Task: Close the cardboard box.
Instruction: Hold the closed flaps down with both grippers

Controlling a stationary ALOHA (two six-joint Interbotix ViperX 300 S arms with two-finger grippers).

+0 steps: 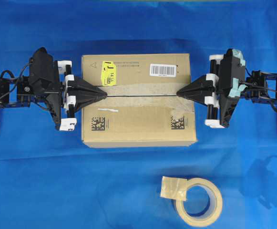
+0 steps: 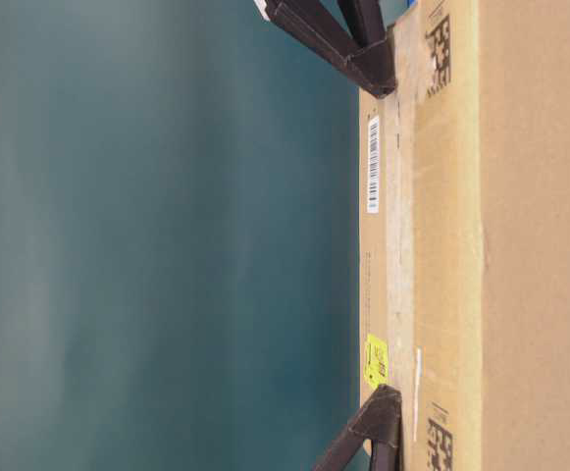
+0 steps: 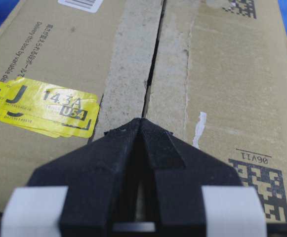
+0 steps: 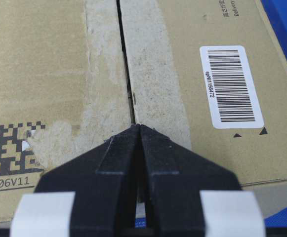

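Observation:
The cardboard box lies in the middle of the blue cloth with its two top flaps folded flat, meeting along a narrow seam. A yellow sticker and a barcode label mark the far flap. My left gripper is shut with nothing in it, its tip over the seam's left end. My right gripper is shut and empty too, its tip over the seam's right end. The wrist views show each tip right on the seam line.
A tan tape roll with a loose end lies on the cloth in front of the box, right of centre. Blue cloth covers the whole table around the box.

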